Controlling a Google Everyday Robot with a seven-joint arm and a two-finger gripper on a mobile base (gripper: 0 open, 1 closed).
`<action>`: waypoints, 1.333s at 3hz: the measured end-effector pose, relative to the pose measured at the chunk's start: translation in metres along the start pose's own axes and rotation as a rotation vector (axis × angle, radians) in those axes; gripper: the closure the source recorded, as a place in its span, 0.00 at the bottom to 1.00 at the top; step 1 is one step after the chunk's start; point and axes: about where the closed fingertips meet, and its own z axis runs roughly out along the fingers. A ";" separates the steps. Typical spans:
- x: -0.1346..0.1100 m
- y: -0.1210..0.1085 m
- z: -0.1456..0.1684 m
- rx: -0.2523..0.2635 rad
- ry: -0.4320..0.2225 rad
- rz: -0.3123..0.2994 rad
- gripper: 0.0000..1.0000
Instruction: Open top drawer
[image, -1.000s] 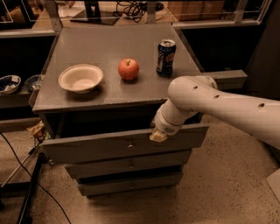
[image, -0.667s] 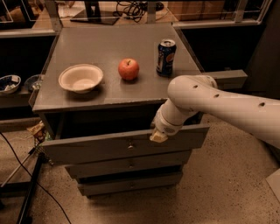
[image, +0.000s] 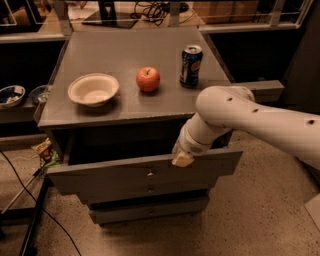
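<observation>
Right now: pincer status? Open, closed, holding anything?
Pincer: at the upper edge of the pulled-out top drawer; open or closed cannot be told.

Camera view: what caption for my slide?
Pincer at the front edge of the open top drawer; bowl, apple, can above.

On the grey counter (image: 125, 47) in front of me, a pale, empty bowl (image: 93, 89) sits at the left. A red apple (image: 148, 79) is just right of it, and a blue Pepsi can (image: 190, 65) stands upright farther right. A crumpled snack bag (image: 43, 150) lies low at the left. My fingers (image: 181, 159) hang below the counter's front edge, right of centre.
</observation>
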 end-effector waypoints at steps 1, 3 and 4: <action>0.003 0.010 -0.008 0.012 -0.016 0.016 1.00; 0.006 0.020 -0.014 0.018 -0.035 0.020 1.00; 0.015 0.047 -0.035 0.007 -0.093 -0.012 1.00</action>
